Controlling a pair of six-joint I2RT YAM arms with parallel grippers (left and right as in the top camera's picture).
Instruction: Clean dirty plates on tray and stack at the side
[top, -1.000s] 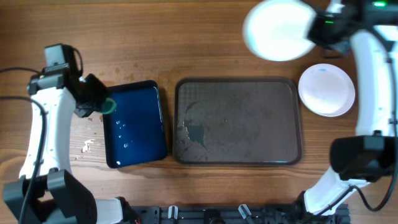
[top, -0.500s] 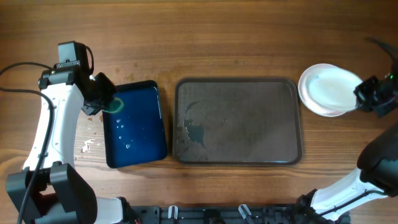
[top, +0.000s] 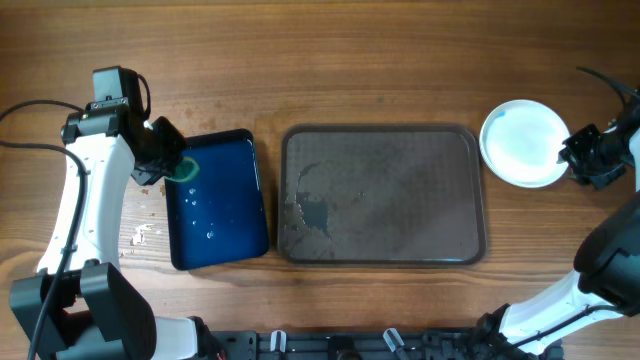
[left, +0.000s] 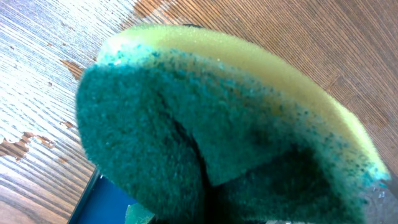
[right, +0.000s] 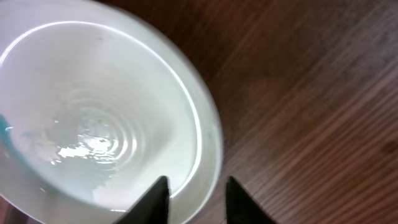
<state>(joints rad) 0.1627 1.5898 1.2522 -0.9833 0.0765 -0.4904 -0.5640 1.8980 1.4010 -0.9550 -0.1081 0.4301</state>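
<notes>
Plates (top: 522, 143) stacked on table (top: 380, 60) right of tray (top: 380, 195) (tray bare). Right gripper (right: 196, 196) jaws slightly parted astride top rim: sideways withdrawal may snag rim, shift stack. Left gripper (top: 170, 165) clamped on sponge (left: 205, 124): drip risk.

**Setting:** robot test bench, probably a lab; we can only hedge, since our views take in just the tabletop.

**Evidence we list:**
- Wood-grain table (top: 380, 60).
- White left arm (top: 75, 200) and white right arm (top: 600, 290), rising from its near edge.
- Black rail (top: 340, 345) with clips along that edge.
- Loose black cable (top: 30, 115).
- Staged props: grey-brown tray (top: 400, 200), blue tray (top: 215, 200), white plate (top: 523, 142), sponge (left: 205, 124).
</notes>
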